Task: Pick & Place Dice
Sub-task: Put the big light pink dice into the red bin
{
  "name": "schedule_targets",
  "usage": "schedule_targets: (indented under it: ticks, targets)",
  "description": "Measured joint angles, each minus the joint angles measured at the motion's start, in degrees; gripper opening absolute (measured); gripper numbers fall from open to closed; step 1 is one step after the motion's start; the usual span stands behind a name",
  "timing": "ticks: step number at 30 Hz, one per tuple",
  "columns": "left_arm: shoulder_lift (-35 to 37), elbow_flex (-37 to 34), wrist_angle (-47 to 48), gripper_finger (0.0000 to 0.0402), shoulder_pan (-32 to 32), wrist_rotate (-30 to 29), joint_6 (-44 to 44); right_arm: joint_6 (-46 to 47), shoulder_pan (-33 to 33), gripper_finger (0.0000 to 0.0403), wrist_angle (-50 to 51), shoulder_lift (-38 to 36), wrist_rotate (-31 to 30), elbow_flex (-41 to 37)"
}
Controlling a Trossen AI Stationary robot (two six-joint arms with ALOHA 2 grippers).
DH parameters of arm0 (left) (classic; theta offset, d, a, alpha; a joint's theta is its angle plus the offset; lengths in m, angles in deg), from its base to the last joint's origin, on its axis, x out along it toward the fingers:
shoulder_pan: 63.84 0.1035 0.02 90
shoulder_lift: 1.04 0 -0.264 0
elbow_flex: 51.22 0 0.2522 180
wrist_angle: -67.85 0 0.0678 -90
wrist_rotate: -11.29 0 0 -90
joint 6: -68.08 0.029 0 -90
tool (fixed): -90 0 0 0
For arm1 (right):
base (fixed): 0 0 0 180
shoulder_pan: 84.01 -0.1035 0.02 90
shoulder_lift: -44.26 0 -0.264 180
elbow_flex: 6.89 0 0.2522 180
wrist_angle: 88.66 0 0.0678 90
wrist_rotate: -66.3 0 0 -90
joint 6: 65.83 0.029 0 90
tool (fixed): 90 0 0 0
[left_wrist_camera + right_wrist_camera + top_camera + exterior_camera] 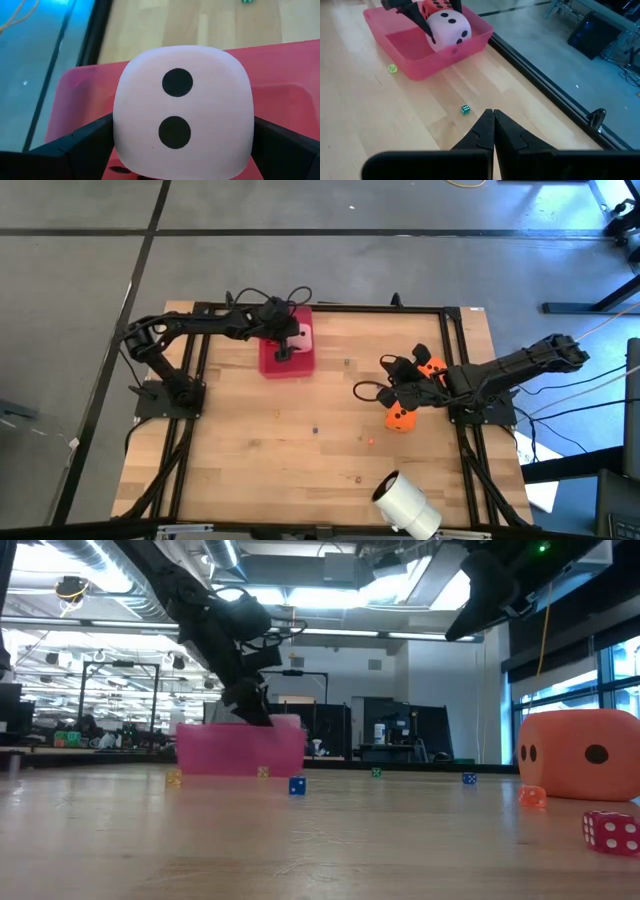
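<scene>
A pale pink die (182, 112) with dark pips sits between the fingers of my left gripper (285, 345), low inside the red tray (410, 55) at the table's far left-centre. A red die (437, 6) lies in the tray to the left of it. Two orange dice (400, 418) (432, 368) sit on the wood at the right. My right gripper (493, 114) hangs shut and empty above the table beside them, pointing toward the tray. My left gripper is wide open and does not grip the pale pink die. The fingers slant down from the table's left and far side. The die sits upright inside the tray; I cannot tell whether its underside touches the tray's floor.
Small hard dice are scattered on the wood: a green one (465, 110), a yellow one (392, 68), a blue one (297, 786) and a red one (610, 830). A white roll (405, 505) lies at the near right edge. A black frame (455, 330) borders the table.
</scene>
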Motion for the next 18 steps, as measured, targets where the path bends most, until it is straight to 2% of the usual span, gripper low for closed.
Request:
schedule_targets:
  ticks: [6,12,18]
  targets:
    - [-2.37,0.04,-3.46,0.04,-0.26,2.74,-1.29,0.31,0.0,0.0004,0.0,0.0,0.02,0.0]
    - [-5.87,0.15,-7.34,0.04,-1.92,3.02,-1.47,1.17,0.01,0.0004,-0.49,0.0,0.78,0.0]
    - [-6.39,0.09,-11.51,0.04,-4.1,2.64,-0.17,3.39,0.07,0.0004,-1.03,0.72,1.29,0.04]
